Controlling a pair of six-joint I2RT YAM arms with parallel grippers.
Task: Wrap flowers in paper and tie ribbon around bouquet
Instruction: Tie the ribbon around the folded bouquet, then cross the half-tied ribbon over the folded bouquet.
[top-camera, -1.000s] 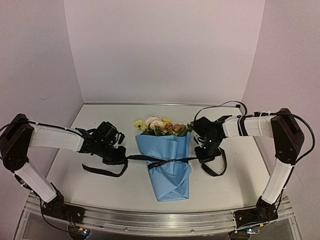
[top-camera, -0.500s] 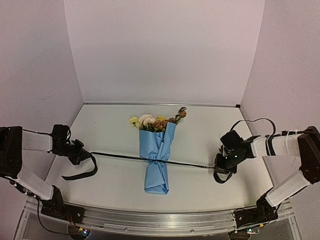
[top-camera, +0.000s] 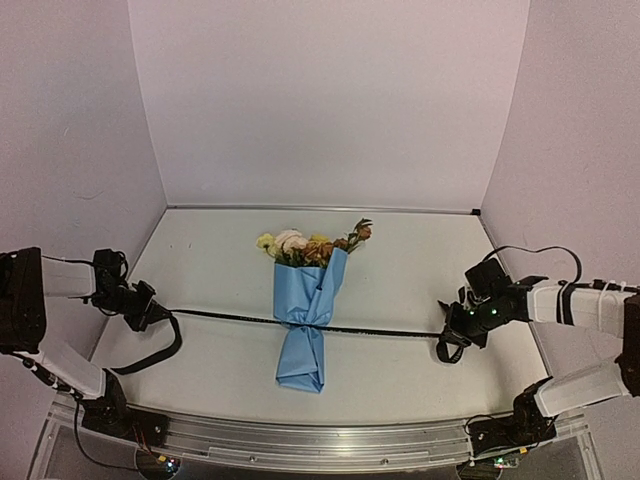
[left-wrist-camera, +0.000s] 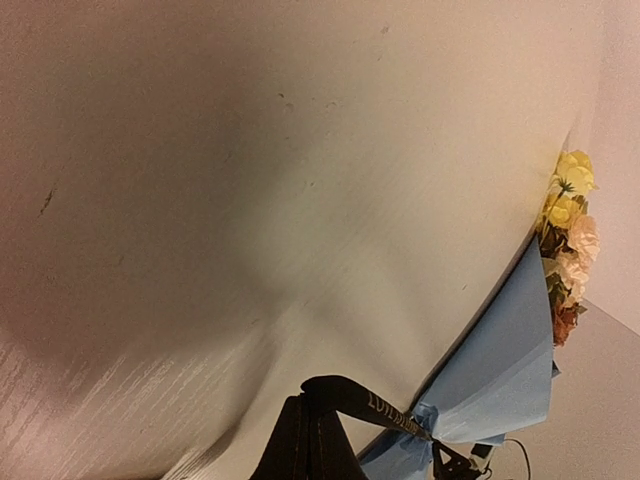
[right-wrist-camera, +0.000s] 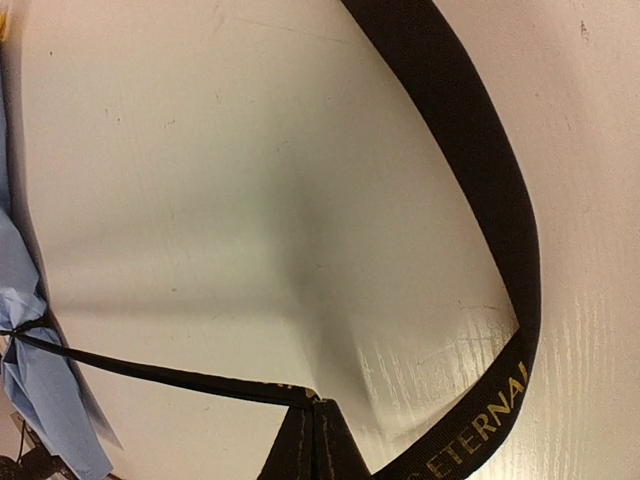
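The bouquet lies mid-table: yellow, cream and rust flowers (top-camera: 308, 244) stick out of the top of a light blue paper (top-camera: 308, 292) cone. The black ribbon (top-camera: 385, 329) pinches the cone at its waist and runs taut to both sides. My left gripper (top-camera: 150, 312) is shut on the ribbon's left part, and the loose end curls toward the near edge. My right gripper (top-camera: 449, 336) is shut on the right part. In the left wrist view my gripper (left-wrist-camera: 312, 402) pinches the ribbon (left-wrist-camera: 385, 408), which leads to the paper (left-wrist-camera: 505, 355) and flowers (left-wrist-camera: 568, 210). In the right wrist view the ribbon (right-wrist-camera: 470, 150) loops away from my gripper (right-wrist-camera: 313, 404).
Pale walls close in the table on the left, back and right. A metal rail (top-camera: 320, 442) runs along the near edge between the arm bases. A cable (top-camera: 530, 252) arcs over the right arm.
Both arms have swung outward, away from the bouquet. The ribbon has gone from slack to taut, and the paper cone is pinched narrow at its waist and shifted slightly left.
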